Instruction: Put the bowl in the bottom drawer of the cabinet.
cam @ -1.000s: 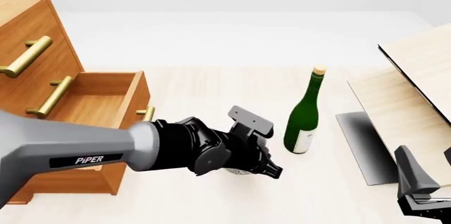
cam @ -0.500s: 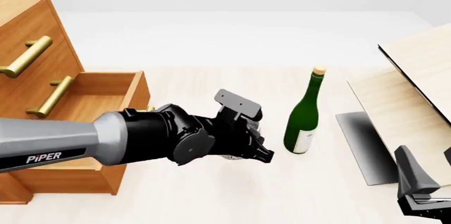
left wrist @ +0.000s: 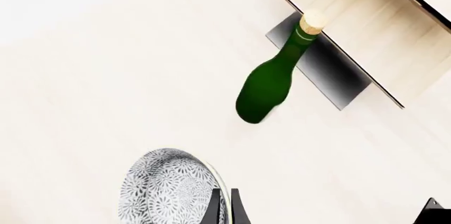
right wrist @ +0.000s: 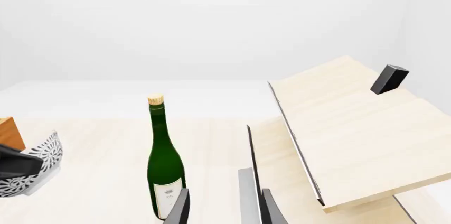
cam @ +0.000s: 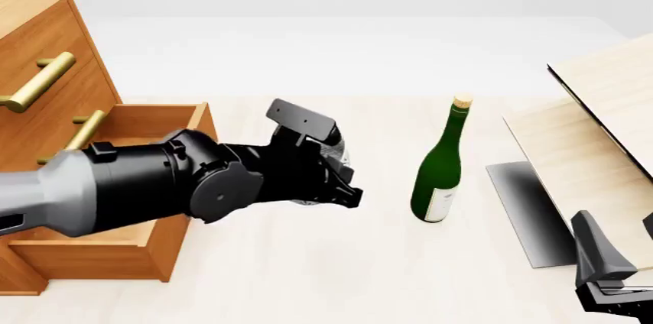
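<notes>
My left gripper (cam: 343, 186) is shut on the rim of the white, grey-speckled bowl (cam: 335, 159), holding it in the air just right of the open bottom drawer (cam: 153, 118) of the orange-brown cabinet (cam: 46, 34). In the front view the arm hides most of the bowl. In the left wrist view the bowl (left wrist: 169, 188) shows its wide speckled face at the bottom, with a finger of the left gripper (left wrist: 225, 196) on its rim. The right wrist view shows the bowl (right wrist: 31, 168) at the picture's edge. My right gripper (cam: 612, 282) rests low at the near right, open and empty.
A green corked bottle (cam: 441, 171) stands upright right of the bowl. A pale slanted board structure (cam: 602, 110) with a dark base plate (cam: 525, 213) fills the right side. Upper drawers with brass handles (cam: 39, 83) are shut.
The left arm has lifted the bowl off the table and carried it up and to the left, toward the open drawer. The right arm has not moved.
</notes>
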### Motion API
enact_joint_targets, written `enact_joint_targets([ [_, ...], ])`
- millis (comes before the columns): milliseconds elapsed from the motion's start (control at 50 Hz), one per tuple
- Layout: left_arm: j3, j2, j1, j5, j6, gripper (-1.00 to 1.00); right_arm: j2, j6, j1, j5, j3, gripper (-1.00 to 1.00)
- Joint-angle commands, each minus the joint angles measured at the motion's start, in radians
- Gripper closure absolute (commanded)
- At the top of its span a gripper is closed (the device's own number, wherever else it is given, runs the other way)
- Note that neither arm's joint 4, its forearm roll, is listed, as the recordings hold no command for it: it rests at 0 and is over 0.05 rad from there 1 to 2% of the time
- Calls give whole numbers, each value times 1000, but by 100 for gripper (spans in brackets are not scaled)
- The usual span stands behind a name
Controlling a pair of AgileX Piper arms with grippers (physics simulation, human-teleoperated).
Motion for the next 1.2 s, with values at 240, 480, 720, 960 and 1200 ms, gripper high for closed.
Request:
enact_joint_targets([
  [240,35,-168,132,76,71,100,0,0,0,0,0,-100],
  [480,59,-244,181,117,103,100,0,0,0,0,0,-100],
  [720,94,-313,266,135,135,100,0,0,0,0,0,-100],
  [960,117,-376,316,153,135,100,0,0,0,0,0,-100],
  [1200,142,-439,373,164,131,100,0,0,0,0,0,-100],
])
